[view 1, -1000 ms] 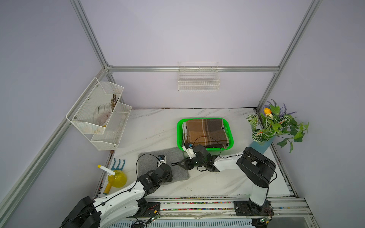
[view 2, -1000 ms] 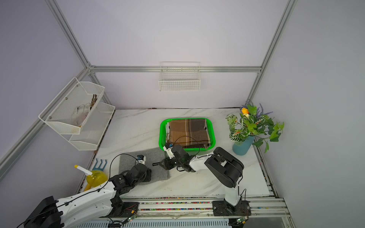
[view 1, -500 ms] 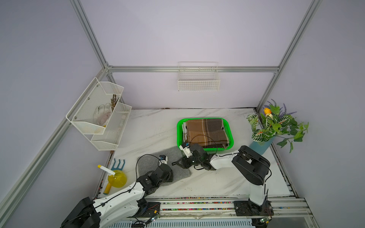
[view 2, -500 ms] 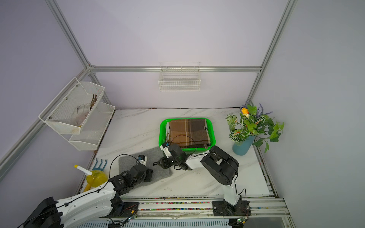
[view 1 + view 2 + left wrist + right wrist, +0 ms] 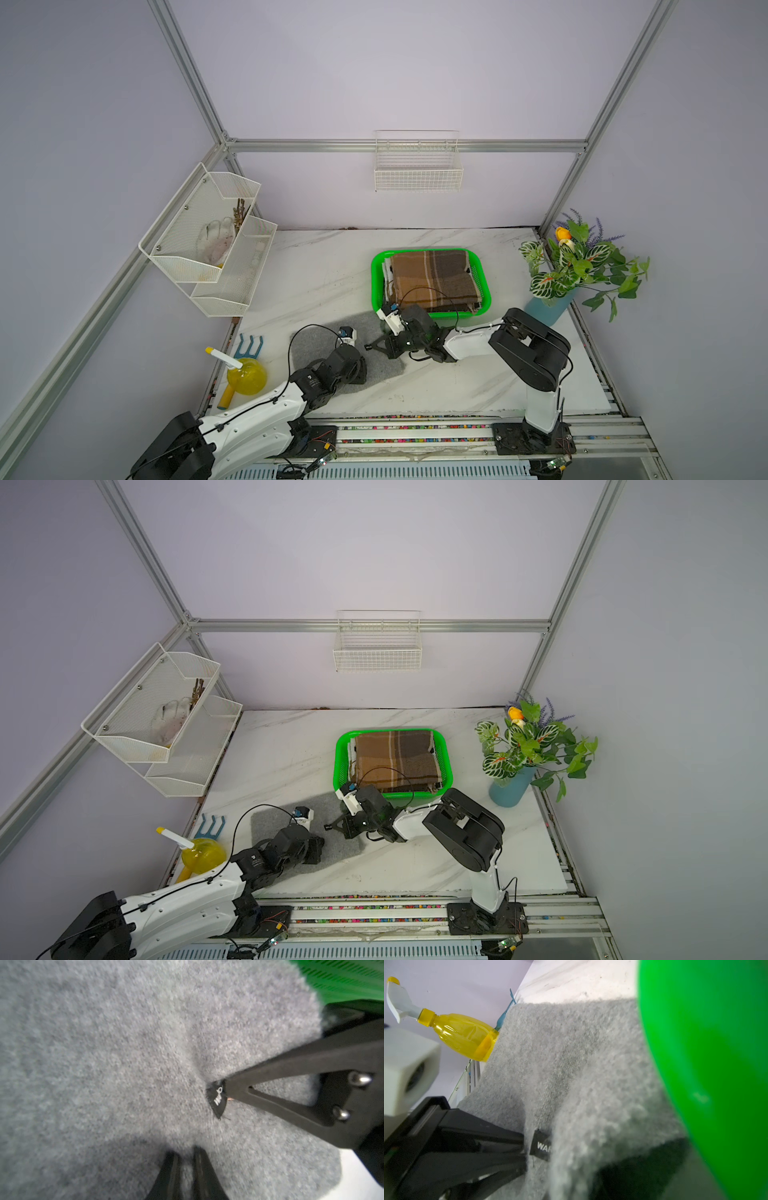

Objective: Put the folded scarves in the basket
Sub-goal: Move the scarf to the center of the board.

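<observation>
**Surface** point(image 5: 324, 266): white marble slab; carries everything listed below.

**Basket** point(image 5: 375, 286): bright green perforated plastic, rectangular with rounded corners. It sits just past centre toward 1 o'clock, long axis 9 to 3 o'clock. It already holds a folded brown plaid scarf point(image 5: 432, 278) lying over other cloth layers and covering most of the floor.

**Grey scarf** point(image 5: 316, 347): the item to be moved. It is folded into a flat pad on the surface, near the basket's 7 o'clock corner. Its long axis runs roughly 9 to 3 o'clock with a slight tilt, though the arms hide part of the outline.
- Handling, by judgement: light, soft, fuzzy knit with no stiffness. It is neither slippery nor fragile.
- Lifted from one point, the layers would likely sag and unfold.
- The best hold looks like two spaced spots on one folded edge, through all layers and carried level.
- The nap could drag on the basket's rim.

**Left gripper** point(image 5: 185, 1152): reaches in from 7 o'clock. Its jaws are nearly together, with a ridge of grey cloth pinched between them.

**Right gripper** point(image 5: 227, 1089): reaches in from 3 o'clock. Its jaws are together, clamped on a pucker of the grey scarf.

**Label** point(image 5: 217, 1100): small black tag with white lettering, sewn to the grey scarf and touching the right gripper's tips.
</observation>
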Robot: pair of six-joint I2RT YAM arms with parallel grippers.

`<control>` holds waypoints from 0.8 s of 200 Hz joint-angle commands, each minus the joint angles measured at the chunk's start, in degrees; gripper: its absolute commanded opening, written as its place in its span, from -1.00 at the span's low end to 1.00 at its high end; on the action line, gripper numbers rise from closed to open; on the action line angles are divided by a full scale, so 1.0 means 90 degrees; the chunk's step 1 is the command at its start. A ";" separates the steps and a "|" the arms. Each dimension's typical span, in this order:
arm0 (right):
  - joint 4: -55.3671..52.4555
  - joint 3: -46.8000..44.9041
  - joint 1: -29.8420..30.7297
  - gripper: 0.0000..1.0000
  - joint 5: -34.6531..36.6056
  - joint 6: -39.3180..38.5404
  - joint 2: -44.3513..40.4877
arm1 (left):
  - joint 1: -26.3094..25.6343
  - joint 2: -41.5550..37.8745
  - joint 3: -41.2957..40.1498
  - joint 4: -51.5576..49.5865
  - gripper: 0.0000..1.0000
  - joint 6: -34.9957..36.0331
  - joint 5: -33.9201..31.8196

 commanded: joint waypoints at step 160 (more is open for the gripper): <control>-0.0206 -0.3020 -0.0530 -1.00 0.1445 0.0659 -0.1744 | -0.0006 -0.0759 0.0548 -0.0963 0.33 0.0086 0.0051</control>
